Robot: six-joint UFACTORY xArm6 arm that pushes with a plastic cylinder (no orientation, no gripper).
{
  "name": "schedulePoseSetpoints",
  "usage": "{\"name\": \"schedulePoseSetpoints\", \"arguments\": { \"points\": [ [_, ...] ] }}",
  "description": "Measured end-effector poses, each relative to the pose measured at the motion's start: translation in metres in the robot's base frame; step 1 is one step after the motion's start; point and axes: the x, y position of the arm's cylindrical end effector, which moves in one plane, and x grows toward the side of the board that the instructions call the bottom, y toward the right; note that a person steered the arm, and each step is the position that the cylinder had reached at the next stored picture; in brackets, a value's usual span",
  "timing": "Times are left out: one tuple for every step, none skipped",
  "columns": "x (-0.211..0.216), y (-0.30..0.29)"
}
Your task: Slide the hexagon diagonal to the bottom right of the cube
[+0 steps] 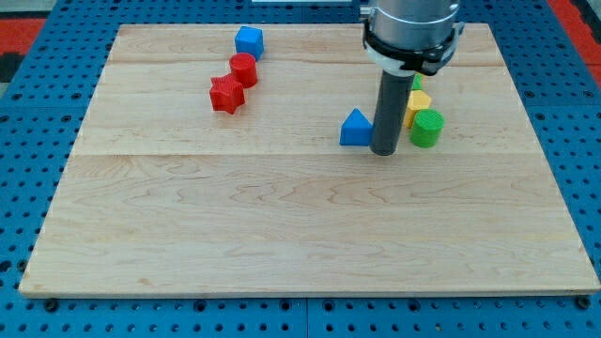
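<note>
My tip (385,151) is the bare lower end of a dark rod with no jaws, holding nothing. It sits on the wooden board (282,235) just right of the blue triangle (355,130), touching it or nearly so; I cannot tell which. On the rod's other side is a tight cluster: a green cylinder (426,128) close to the tip's right, a yellow block (417,103) above it, partly hidden by the rod, and a sliver of another green block (416,83) higher up, its shape unclear.

Well apart, toward the view's top left, the blue cube (249,40) stands near the board's far edge. Just below it is the red cylinder (243,69), touching or almost touching the red star (226,95) to its lower left.
</note>
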Motion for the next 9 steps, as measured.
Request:
{"name": "schedulePoseSetpoints", "arguments": {
  "points": [
    [0.007, 0.017],
    [0.044, 0.095],
    [0.013, 0.195],
    [-0.047, 0.221],
    [-0.084, 0.193],
    [-0.084, 0.163],
    [-0.078, 0.143],
    [-0.065, 0.124],
    [-0.065, 0.069]
  ]
}}
